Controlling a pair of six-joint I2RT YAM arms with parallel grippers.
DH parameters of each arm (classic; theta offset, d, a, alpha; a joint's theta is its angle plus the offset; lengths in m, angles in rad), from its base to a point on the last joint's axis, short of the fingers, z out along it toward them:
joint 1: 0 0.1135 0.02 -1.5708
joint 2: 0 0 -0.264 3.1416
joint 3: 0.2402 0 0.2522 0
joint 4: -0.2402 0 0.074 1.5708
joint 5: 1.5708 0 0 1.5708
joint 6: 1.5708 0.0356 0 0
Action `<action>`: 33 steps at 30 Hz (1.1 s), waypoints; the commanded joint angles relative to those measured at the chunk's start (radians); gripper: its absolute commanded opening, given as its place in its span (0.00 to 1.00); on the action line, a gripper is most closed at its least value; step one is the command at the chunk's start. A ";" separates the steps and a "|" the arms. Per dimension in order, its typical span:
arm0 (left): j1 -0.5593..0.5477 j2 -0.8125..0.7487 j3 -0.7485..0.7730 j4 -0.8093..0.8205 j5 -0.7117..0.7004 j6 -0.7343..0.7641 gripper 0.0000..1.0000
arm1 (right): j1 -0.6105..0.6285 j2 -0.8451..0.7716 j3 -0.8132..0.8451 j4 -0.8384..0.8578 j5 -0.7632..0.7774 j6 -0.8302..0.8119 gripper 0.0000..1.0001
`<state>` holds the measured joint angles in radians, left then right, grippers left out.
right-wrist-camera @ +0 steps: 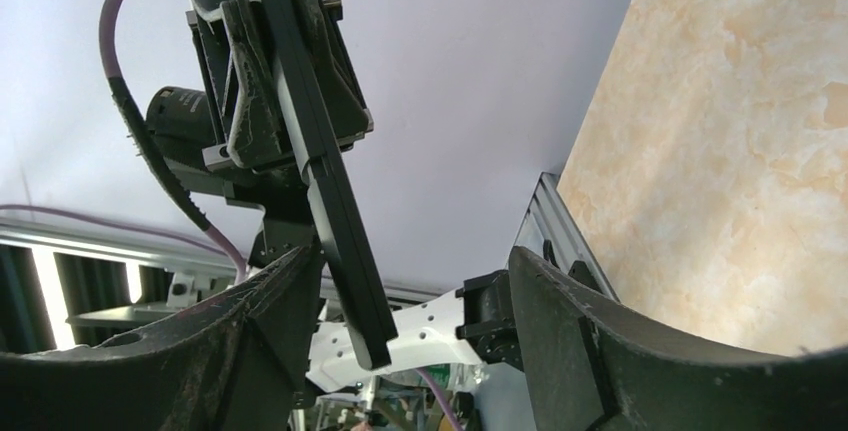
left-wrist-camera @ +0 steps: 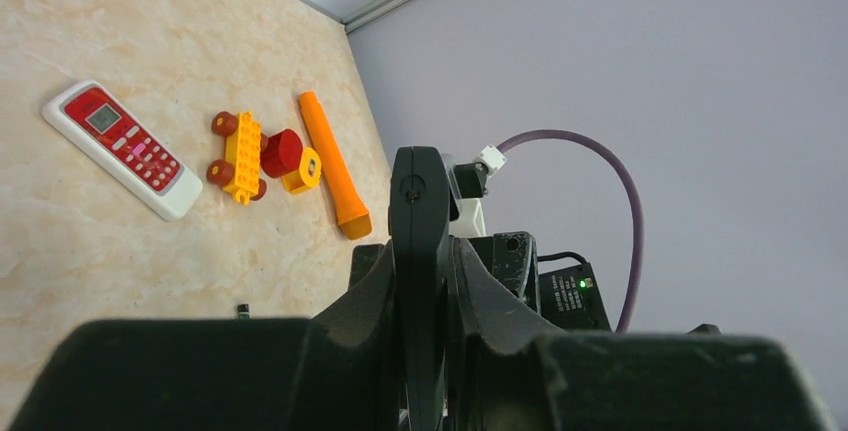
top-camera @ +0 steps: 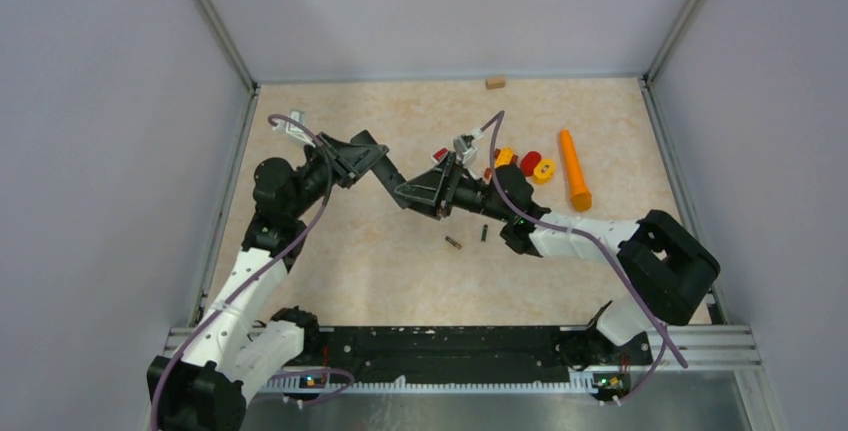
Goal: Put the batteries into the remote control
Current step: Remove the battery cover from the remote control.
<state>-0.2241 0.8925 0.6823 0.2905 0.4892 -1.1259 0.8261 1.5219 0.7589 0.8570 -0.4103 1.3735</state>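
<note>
Right wrist view: the slim black bar (right-wrist-camera: 335, 221) is seen clamped edge-on in the left gripper (right-wrist-camera: 300, 136). The right gripper (right-wrist-camera: 412, 316) stands with its fingers apart and nothing gripped, and the bar's free end lies between them. The 2 batteries (top-camera: 453, 243) lie loose on the table (top-camera: 350, 281). A red-and-white remote (left-wrist-camera: 118, 146) rests flat beside the toy car (left-wrist-camera: 240, 156). Whether the bar is a remote body or a cover cannot be told. A battery is best approached from above, with the fingers set across its length. The bar should be held level, with any compartment turned toward the right arm.
</note>
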 commanded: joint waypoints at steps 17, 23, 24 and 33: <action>0.010 -0.032 0.006 0.024 -0.048 0.221 0.00 | -0.011 -0.062 0.011 -0.134 -0.001 0.075 0.30; 0.012 -0.016 0.006 0.030 -0.014 0.198 0.00 | -0.011 -0.051 -0.001 -0.086 0.015 0.079 0.18; 0.012 -0.017 0.005 0.031 -0.011 0.200 0.00 | -0.011 -0.053 -0.001 -0.083 0.017 0.079 0.16; 0.015 0.011 0.009 0.011 0.007 0.242 0.00 | -0.013 -0.015 -0.003 0.067 -0.010 0.128 0.10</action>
<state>-0.2096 0.8871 0.6781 0.2657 0.4519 -0.9119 0.8253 1.4883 0.7296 0.8005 -0.4210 1.4635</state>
